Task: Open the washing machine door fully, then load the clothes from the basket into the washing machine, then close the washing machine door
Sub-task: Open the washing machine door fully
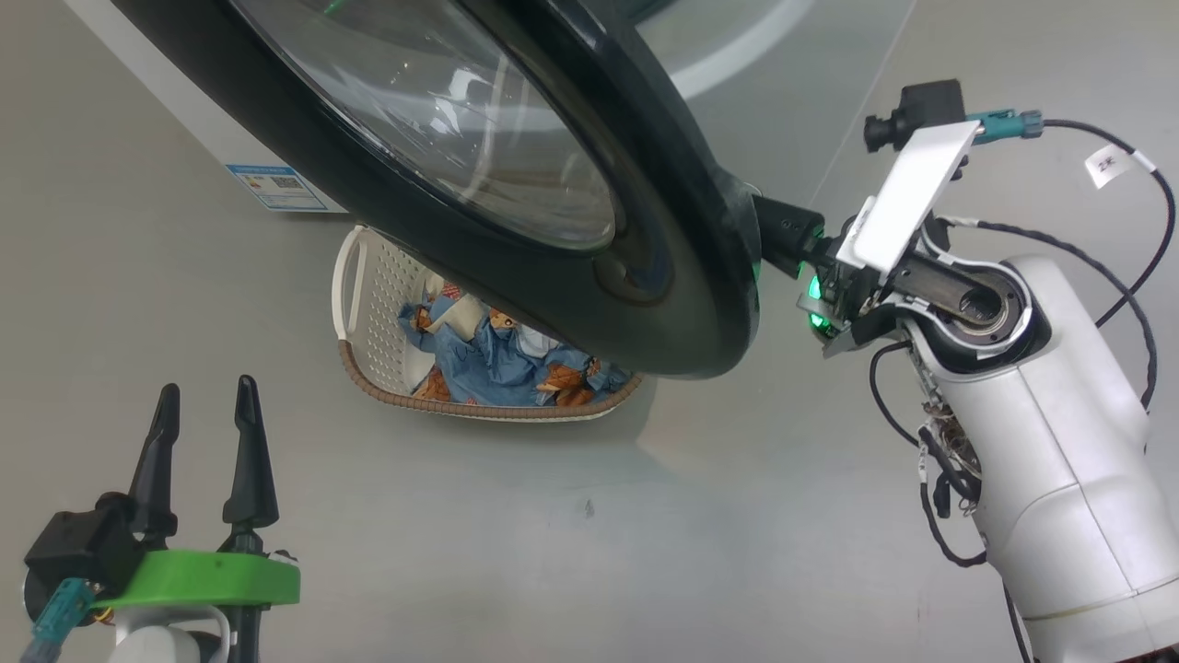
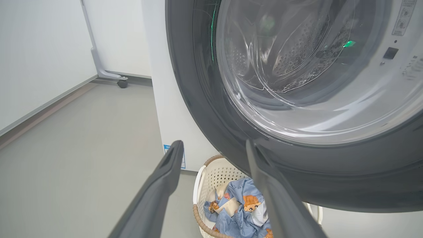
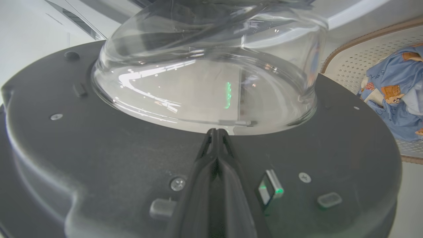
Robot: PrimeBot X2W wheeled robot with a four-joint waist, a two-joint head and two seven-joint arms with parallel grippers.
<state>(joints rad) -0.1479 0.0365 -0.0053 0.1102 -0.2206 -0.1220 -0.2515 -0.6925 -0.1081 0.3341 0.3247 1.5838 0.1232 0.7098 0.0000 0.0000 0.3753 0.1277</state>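
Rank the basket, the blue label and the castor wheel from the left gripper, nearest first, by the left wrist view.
1. basket, just below the left gripper.
2. blue label, low on the washer, behind the basket.
3. castor wheel, farthest back, upper left.

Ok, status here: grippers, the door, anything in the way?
Left gripper open, empty. Right gripper shut, fingers against the inner face of the washing machine door. Clothes in the basket. Door overhangs the basket.

The washing machine door point(image 1: 516, 276) overhangs the back right part of the basket point(image 1: 373, 304) — its left end and front side lie open from above, with bare floor point(image 1: 479, 516) in front.
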